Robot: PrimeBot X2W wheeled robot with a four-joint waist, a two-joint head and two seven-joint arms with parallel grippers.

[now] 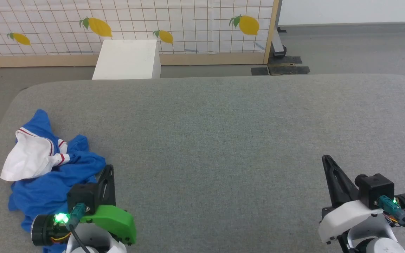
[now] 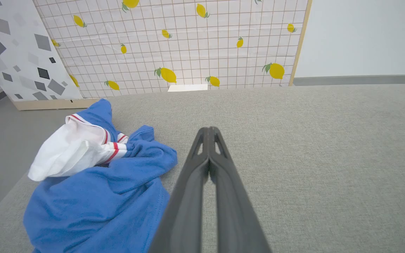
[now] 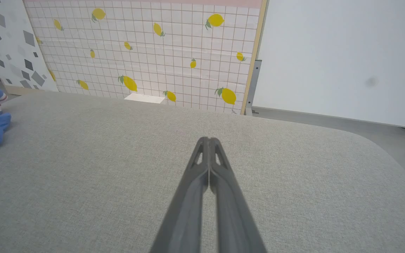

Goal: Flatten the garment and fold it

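Head view: garment (image 1: 47, 175) lies bunched at lower left of the frame on the grey cushion (image 1: 223, 140), white sleeve panel uppermost. Nothing flattened, no fold made; by my reckoning the whole task is left. Left gripper (image 1: 109, 168) sits low beside the heap's right edge, fingers pressed together, holding nothing. Right gripper (image 1: 325, 159) is at lower right, well apart from the cloth, likewise closed and empty.

Left wrist view: fingers point up-frame over bare cushion, tips meeting; heap just to their left, contact unclear.

Right wrist view: closed fingers over bare cushion; blue cloth at far left edge.
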